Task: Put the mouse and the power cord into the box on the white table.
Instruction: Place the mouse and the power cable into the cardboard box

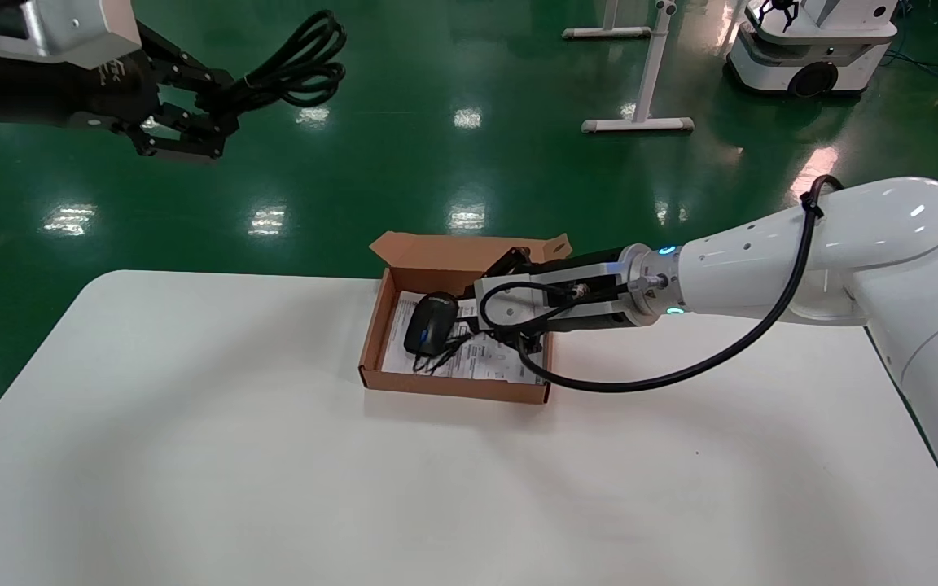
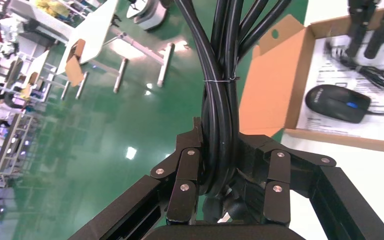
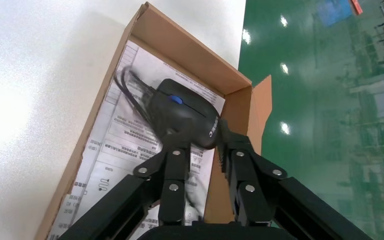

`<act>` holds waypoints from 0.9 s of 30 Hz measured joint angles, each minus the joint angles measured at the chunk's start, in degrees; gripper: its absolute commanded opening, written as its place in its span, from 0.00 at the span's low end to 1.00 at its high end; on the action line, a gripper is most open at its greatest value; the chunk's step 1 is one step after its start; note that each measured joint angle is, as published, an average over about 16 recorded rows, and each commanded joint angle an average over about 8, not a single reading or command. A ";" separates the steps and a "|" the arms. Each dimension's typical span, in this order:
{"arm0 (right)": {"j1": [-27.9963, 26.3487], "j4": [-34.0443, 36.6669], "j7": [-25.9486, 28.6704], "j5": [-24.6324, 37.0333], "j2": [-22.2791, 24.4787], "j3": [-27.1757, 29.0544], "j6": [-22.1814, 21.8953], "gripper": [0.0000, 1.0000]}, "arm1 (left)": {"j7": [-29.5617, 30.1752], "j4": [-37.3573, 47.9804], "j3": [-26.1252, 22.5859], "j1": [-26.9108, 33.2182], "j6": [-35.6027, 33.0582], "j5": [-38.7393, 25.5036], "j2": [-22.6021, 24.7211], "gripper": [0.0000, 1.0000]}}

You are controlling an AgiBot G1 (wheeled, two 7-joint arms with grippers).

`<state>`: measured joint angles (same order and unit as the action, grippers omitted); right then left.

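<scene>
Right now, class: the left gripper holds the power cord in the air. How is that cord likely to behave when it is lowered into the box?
The power cord is probably semi-stiff: its loops hold shape beyond the left gripper. A thin tie binds the strands, so it should stay bundled. Its glossy jacket may slip.

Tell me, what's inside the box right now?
The box holds the mouse, its thin cable, and a white printed sheet. The right gripper reaches in and covers part of the sheet. The power cord hangs in the left gripper.
</scene>
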<state>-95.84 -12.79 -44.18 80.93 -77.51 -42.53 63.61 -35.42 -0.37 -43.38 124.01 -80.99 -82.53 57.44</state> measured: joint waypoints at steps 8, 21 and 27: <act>-3.05 2.47 -0.66 -3.47 3.40 1.49 -0.90 1.00 | 0.17 0.33 -0.70 -2.11 1.70 -1.00 2.48 0.00; -10.44 7.85 -4.83 -6.93 15.49 4.38 0.52 1.00 | 0.78 0.99 -0.68 -10.57 11.50 -0.99 11.50 0.00; -12.44 9.32 -6.52 -5.92 19.27 3.81 1.90 1.00 | 0.96 1.01 -0.51 -14.73 19.04 -0.72 15.66 0.00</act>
<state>-108.28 -3.47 -50.70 75.01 -58.24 -38.73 65.52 -34.46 0.63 -43.89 109.29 -61.95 -83.25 73.09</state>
